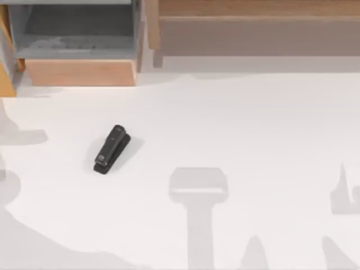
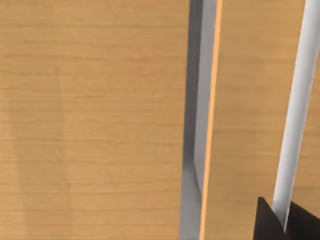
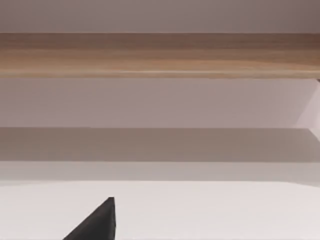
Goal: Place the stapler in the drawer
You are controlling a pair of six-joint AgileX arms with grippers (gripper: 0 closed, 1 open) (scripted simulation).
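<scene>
The stapler [image 1: 111,149] is small and black and lies flat on the white table, left of centre, its length running diagonally. An open compartment of the cabinet stands at the table's back left, well behind the stapler, with its grey inside bare and the tan panel below it facing the table. A black piece of my left gripper [image 2: 286,225] sits close against tan wooden panelling [image 2: 95,120] with a narrow grey gap. A black piece of my right gripper [image 3: 95,227] hangs over the white table, facing the long shelf [image 3: 160,55].
A long wooden shelf [image 1: 259,31] with a greyish-brown recess runs along the back right. The drawer's tan front borders the open compartment's left. Grey arm shadows fall across the table's front and left edge.
</scene>
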